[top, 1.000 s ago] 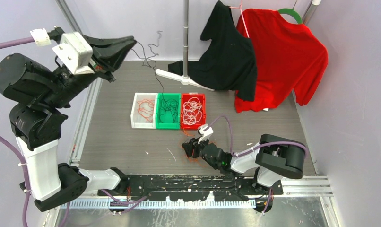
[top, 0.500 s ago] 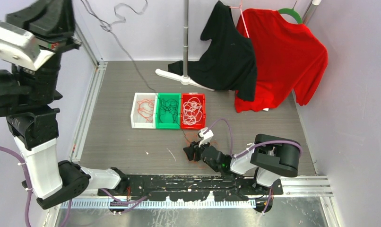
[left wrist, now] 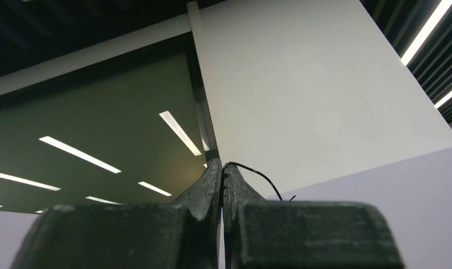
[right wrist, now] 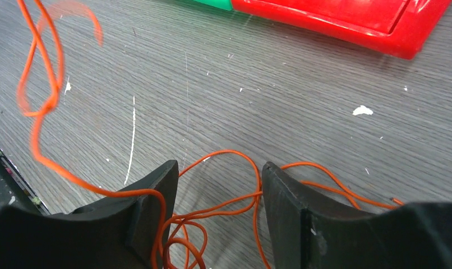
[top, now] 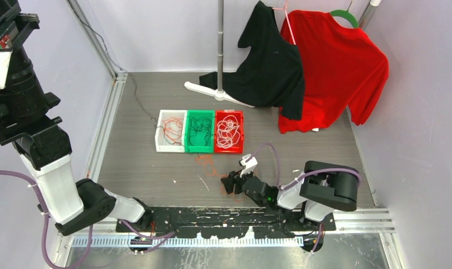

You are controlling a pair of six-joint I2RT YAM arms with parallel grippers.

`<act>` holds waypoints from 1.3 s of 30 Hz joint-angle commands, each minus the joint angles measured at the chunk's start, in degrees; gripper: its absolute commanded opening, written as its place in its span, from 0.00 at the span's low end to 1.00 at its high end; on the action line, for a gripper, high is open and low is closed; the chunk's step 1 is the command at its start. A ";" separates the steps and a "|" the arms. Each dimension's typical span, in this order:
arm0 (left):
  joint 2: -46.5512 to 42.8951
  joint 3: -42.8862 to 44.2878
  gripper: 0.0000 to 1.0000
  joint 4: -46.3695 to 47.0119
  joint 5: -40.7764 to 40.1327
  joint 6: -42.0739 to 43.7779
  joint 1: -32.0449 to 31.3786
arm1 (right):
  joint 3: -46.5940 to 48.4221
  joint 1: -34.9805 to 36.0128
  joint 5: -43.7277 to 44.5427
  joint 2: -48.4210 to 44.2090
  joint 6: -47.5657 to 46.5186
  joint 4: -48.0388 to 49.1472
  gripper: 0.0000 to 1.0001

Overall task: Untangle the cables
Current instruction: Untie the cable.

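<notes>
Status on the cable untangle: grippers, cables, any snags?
Left gripper shut on black cable, high up. Right gripper open at the table, orange cable loose between the jaws. No obstruction seen.

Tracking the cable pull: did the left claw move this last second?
Yes. The left claw, shut on the black cable, swung left, away from the white bin, out of the top view.

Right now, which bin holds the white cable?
The red bin, rightmost of the three, holds the white cable; the green bin has black cable, the white bin orange-red cable.
</notes>
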 commanded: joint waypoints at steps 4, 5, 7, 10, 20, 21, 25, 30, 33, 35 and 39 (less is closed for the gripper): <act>-6.35 -11.08 0.00 3.79 0.80 0.96 -0.14 | -0.53 0.60 2.76 -3.59 -1.20 2.92 0.56; -5.65 -9.75 0.00 5.02 0.08 1.04 -0.14 | -0.73 0.56 2.88 -3.58 -1.04 3.02 0.51; -3.11 -3.79 0.00 5.70 -0.83 1.95 -0.18 | -1.85 0.60 3.49 -3.39 0.13 3.94 0.21; 0.85 4.64 0.00 5.24 0.65 6.80 -0.14 | -4.70 0.60 9.68 -3.33 5.83 5.08 0.01; -1.75 7.08 0.00 7.50 3.62 14.61 -0.27 | -3.52 -0.95 33.34 -21.44 35.56 -41.41 0.01; -2.07 7.23 0.00 7.55 4.03 15.33 -0.38 | -3.04 -1.96 33.57 -24.20 38.95 -47.82 0.01; -3.38 7.63 0.00 8.51 4.77 18.19 -1.06 | -3.61 -7.13 31.42 -31.86 45.47 -59.20 0.01; -4.73 7.59 0.00 8.44 5.05 21.09 -2.72 | -2.01 -10.70 30.20 -32.98 44.84 -64.62 0.01; -5.16 8.29 0.00 7.78 5.47 21.71 -2.98 | -0.23 -14.32 26.72 -29.97 45.11 -65.69 0.01; -6.04 7.11 0.00 7.53 5.15 22.45 -3.13 | 0.65 -15.57 25.83 -28.55 44.37 -65.26 0.01; -5.95 7.95 0.00 7.40 5.40 23.96 -4.20 | -2.80 -22.57 19.46 -30.22 46.00 -60.35 0.01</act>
